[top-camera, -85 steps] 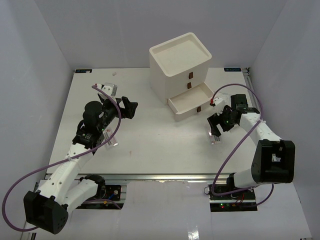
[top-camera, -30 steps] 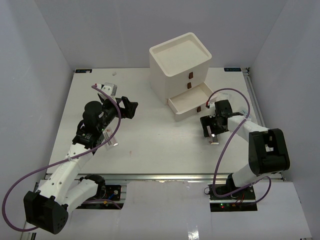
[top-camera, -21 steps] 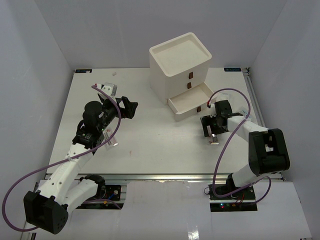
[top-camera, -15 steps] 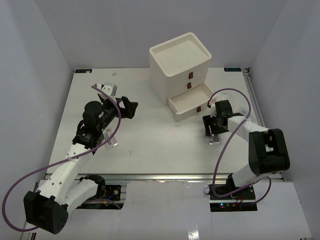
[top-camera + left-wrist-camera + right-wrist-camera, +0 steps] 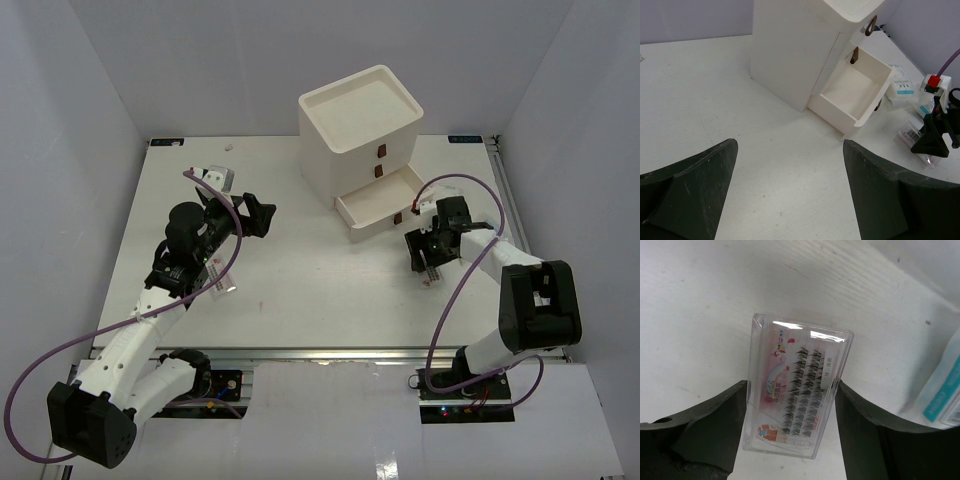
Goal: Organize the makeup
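Note:
A clear plastic case of false eyelashes with pink print point(image 5: 795, 400) lies on the white table between my right gripper's point(image 5: 790, 386) two black fingers, which press on both of its long sides. From above, the case point(image 5: 431, 272) sticks out below the right gripper point(image 5: 428, 256), just right of the open bottom drawer point(image 5: 385, 200). A white packet with teal print point(image 5: 945, 390) lies beside it. My left gripper point(image 5: 262, 215) is open and empty above the table's left half; its fingers point(image 5: 690, 190) frame bare table.
The white three-drawer box point(image 5: 360, 120) stands at the back middle, bottom drawer pulled out and empty point(image 5: 855, 85). White sachets point(image 5: 901, 87) lie right of the drawer. A packet point(image 5: 222, 178) and a clear case point(image 5: 222, 282) lie by the left arm.
My right gripper moved left onto the eyelash case, then shifted slightly up and right with its fingers round it. The left arm has not moved.

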Robot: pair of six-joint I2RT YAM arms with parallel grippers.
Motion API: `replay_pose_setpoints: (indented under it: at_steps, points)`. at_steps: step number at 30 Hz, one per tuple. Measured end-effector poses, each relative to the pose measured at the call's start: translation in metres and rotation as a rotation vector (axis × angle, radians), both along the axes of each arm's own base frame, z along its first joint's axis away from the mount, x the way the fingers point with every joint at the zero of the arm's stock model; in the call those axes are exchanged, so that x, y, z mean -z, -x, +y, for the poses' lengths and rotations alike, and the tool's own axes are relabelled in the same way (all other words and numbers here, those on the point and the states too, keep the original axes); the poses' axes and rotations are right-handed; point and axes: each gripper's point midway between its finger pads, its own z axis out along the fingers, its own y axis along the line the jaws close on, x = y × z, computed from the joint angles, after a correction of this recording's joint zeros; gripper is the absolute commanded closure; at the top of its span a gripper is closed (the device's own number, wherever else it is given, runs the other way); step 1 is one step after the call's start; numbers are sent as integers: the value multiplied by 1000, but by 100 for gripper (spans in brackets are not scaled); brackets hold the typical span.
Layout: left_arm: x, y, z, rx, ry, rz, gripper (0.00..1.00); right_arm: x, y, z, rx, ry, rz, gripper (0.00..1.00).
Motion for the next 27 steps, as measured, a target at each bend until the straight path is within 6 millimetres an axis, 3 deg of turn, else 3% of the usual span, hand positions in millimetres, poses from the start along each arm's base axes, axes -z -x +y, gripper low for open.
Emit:
replay_pose_setpoints:
  at_steps: [10,14,20,27]
  points:
    - [0,0,0,0,-1,1,2,-117,-68,35,-435,59,-350,77]
    - [1,0,0,-2,-1,1,2,-145,-89,57,-591,173,-489,75]
    - [2,-2,2,-14,-7,2,2,-146,-109,92,-856,442,-684,68]
    - [5,-5,4,-28,-17,9,2,-112,-141,91,-957,679,-749,43]
